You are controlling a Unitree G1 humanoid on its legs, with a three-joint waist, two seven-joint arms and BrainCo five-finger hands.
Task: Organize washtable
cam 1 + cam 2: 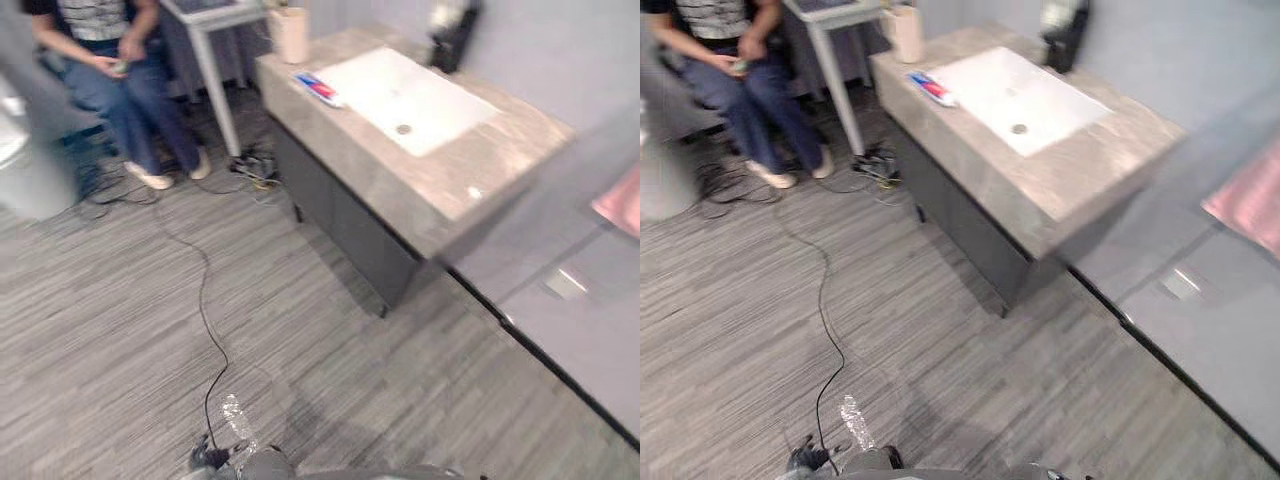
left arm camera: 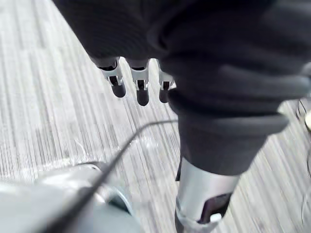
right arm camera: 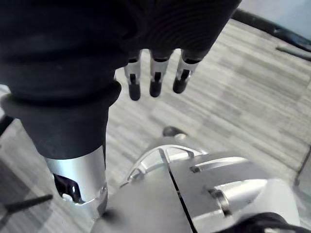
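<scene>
The washtable (image 1: 400, 190) is a grey stone counter on a dark cabinet, some way ahead and to the right. A white sink (image 1: 410, 95) is set into it. A red and blue toothpaste tube (image 1: 318, 88) lies on the counter at the sink's left edge. A beige cup (image 1: 291, 33) stands at the far left corner and a dark object (image 1: 452, 35) at the back by the wall. My left hand (image 2: 142, 92) hangs over the striped grey floor, fingers relaxed and empty. My right hand (image 3: 155, 82) hangs the same way, open and holding nothing.
A person (image 1: 120, 70) sits at the upper left beside a white table leg (image 1: 215, 90). A tangle of cables (image 1: 250, 165) lies on the floor near that leg. Something pink (image 1: 620, 200) shows at the right edge against the grey wall.
</scene>
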